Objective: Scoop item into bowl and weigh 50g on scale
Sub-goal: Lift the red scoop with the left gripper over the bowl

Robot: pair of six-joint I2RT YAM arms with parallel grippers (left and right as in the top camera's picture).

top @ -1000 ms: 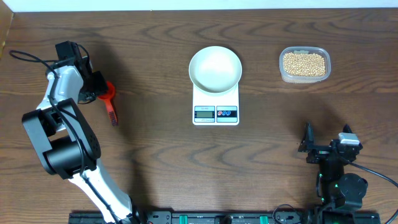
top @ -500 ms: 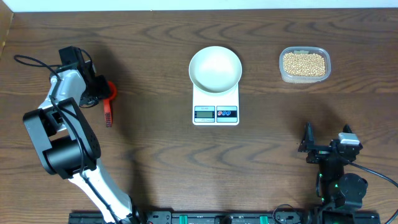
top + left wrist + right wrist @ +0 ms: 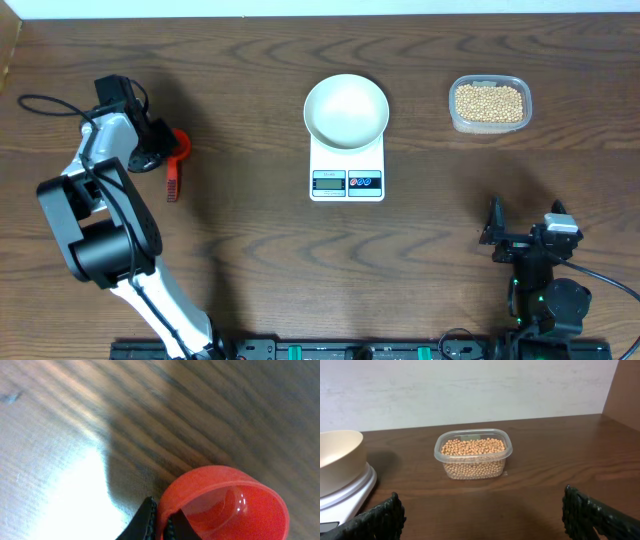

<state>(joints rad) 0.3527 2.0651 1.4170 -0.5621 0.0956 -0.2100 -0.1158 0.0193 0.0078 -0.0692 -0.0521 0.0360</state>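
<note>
On the table, left to right: scoop, bowl on scale, tub of beans.
Left fingers (image 3: 146,522) are closed on the rim of the red scoop (image 3: 173,180), pinching the cup's wall between them; the handle points toward the near edge of the table (image 3: 250,230). At centre, the white bowl (image 3: 346,110) sits on the scale (image 3: 347,183), with the display and two buttons showing in front of it. Beans (image 3: 489,103) fill the clear tub (image 3: 453,118) at far right, well apart from the bowl. Right fingers (image 3: 375,520) stand wide apart, holding nothing, facing the tub.
</note>
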